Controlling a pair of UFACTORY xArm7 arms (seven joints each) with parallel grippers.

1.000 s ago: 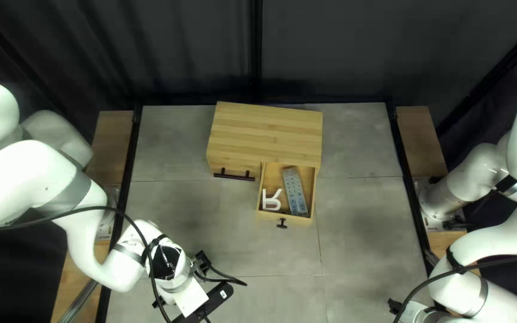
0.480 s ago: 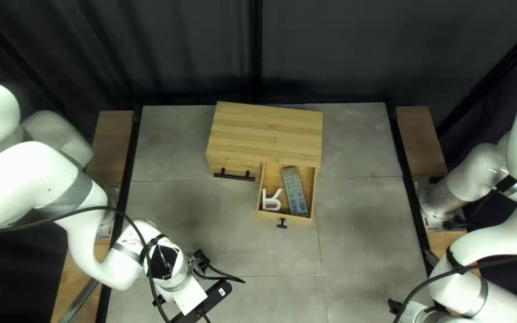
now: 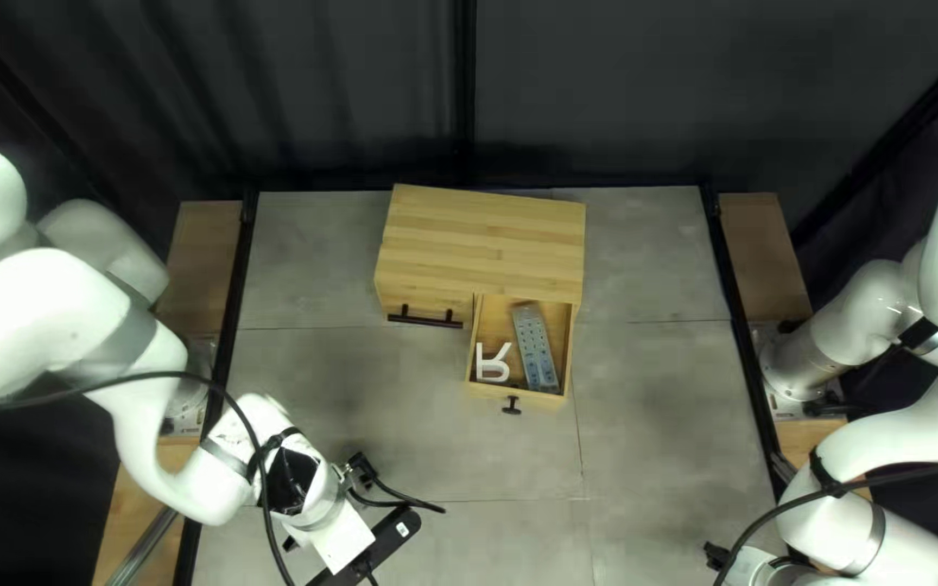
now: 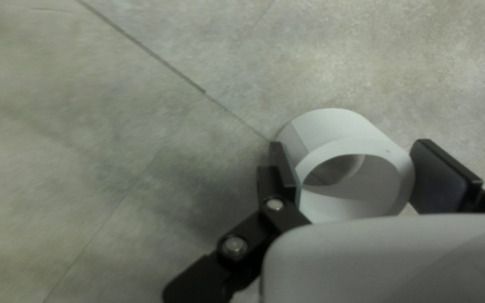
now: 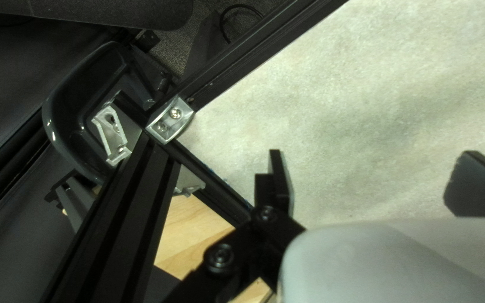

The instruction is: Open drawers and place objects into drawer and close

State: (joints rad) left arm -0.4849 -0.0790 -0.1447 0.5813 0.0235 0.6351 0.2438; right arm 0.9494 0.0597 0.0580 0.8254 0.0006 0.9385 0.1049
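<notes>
A wooden cabinet (image 3: 485, 239) stands toward the table's far side. Its right-hand drawer (image 3: 523, 398) is pulled out, holding a white R-shaped piece (image 3: 492, 364) and a grey remote-like object (image 3: 535, 347). The left-hand drawer (image 3: 422, 302), with a long dark handle, is closed. My left gripper (image 3: 382, 549) shows in part at the near edge, left of the cabinet. In its wrist view the left gripper (image 4: 350, 168) is shut on a hollow white cylinder (image 4: 332, 128), one finger on either side. My right gripper (image 5: 373, 154) is open with nothing between its fingers.
A black frame rail (image 5: 265, 50) and a metal corner bracket (image 5: 170, 119) are beside my right gripper, by the table's edge. A black cable (image 3: 409, 504) trails from my left arm over the grey table (image 3: 654, 434).
My left arm's upper links have shifted slightly toward the left of the top left view, while its gripper has barely moved. The cabinet, drawers and right arm look unchanged.
</notes>
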